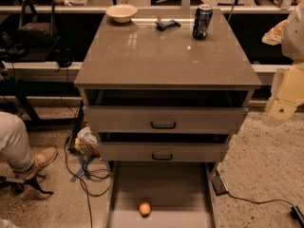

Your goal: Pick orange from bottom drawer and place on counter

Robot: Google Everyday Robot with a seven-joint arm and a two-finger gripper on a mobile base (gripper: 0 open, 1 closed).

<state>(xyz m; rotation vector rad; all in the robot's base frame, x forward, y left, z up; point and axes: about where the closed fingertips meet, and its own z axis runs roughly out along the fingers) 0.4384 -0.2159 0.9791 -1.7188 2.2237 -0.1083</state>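
Approach is the step in hand, as I judge it: the orange (145, 208) has not been grasped. It sits alone at the bottom centre of the frame, on the floor of the bottom drawer (164, 182), close to the drawer's front wall. That drawer is pulled far out toward the lower edge of the frame. The two drawers above it, the top one (133, 120) and the middle one (190, 152), are only slightly out.

The claw (281, 110) hangs at the right edge of the frame, level with the top drawer and off to the side of the cabinet. It is well apart from the fruit and holds nothing that can be seen. Whether it is spread or pressed together I cannot tell.

The table (156, 56) fills the upper middle of the frame. Along its far edge stand a cream bowl (121, 12), a small dark object (168, 24) and a soda can (202, 21). Its near half is bare.

The next move calls for the claw to swing toward frame centre and drop low into the open tray. It should come down from above so that it clears the jutting drawer fronts. Being round and smooth, the fruit may roll if nudged, so a centred grip seems wise. The bare near half of the table looks the easiest place to set it down.
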